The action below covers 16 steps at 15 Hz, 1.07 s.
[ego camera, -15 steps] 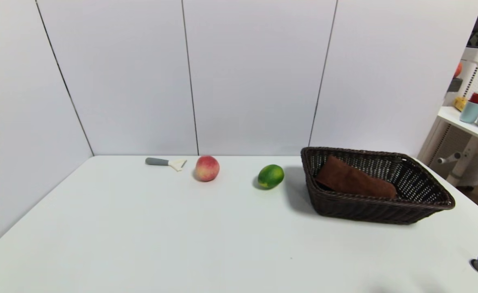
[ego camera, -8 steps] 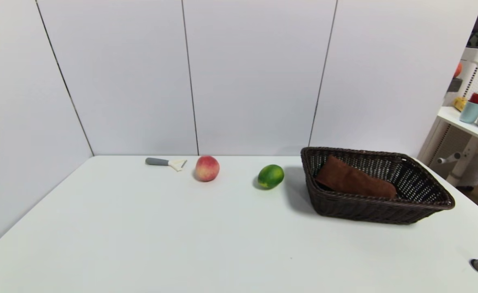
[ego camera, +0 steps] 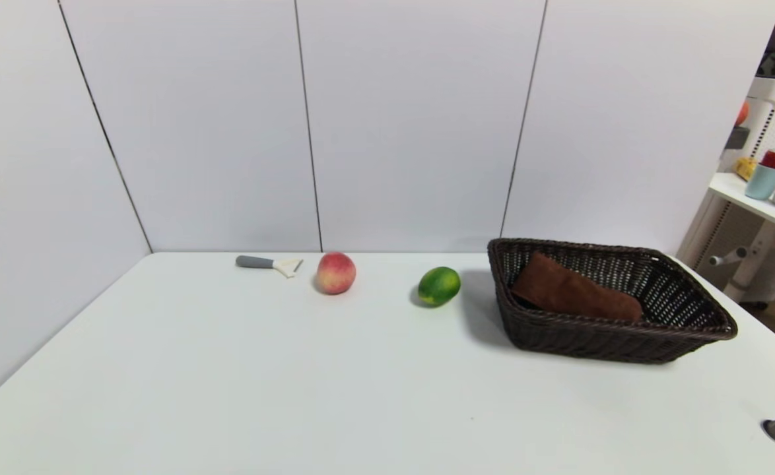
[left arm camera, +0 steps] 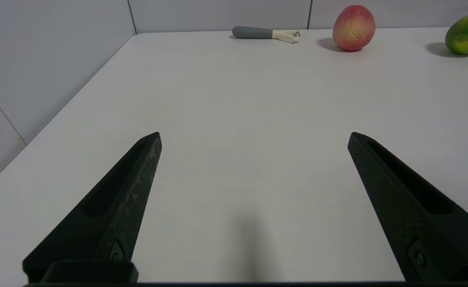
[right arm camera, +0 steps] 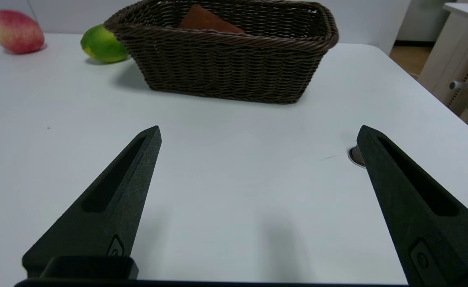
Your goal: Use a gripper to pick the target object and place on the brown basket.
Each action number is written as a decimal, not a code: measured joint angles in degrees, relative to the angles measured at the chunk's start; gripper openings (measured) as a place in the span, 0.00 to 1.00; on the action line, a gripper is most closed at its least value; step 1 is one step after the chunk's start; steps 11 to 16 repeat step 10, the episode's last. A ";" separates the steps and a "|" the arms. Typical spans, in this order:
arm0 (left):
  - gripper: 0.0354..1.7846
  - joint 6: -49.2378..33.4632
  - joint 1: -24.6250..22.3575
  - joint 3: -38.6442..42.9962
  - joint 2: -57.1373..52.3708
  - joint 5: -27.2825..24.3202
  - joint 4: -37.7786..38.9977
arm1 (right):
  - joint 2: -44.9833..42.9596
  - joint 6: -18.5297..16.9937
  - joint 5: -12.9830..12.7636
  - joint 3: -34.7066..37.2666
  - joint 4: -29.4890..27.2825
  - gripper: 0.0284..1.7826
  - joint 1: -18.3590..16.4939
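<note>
Towel (ego camera: 575, 295) lies in basket (ego camera: 691, 330); right gripper (right arm camera: 258, 137) and left gripper (left arm camera: 254, 137) wide, empty; task looks done; keep clear.

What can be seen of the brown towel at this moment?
The brown towel is a folded, soft terry cloth lying inside the brown wicker basket. It sits tilted, one end propped high against the basket's wall nearest the lime, the other end lower toward the middle. The right wrist view shows only its raised end above the rim. Neither gripper touches it.
</note>
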<state>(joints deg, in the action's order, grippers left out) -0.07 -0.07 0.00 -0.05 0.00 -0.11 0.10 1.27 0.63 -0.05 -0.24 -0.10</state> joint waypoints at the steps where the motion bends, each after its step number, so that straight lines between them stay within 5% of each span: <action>1: 0.94 0.02 0.00 0.00 0.00 0.00 0.00 | -0.12 -0.83 -0.63 0.02 0.04 0.95 0.00; 10: 0.94 0.02 0.00 0.00 0.00 0.00 0.01 | -0.20 5.45 1.21 0.05 -0.17 0.95 0.00; 16: 0.94 0.02 0.00 0.00 0.00 0.00 0.01 | -0.20 5.45 1.21 0.05 -0.17 0.95 0.00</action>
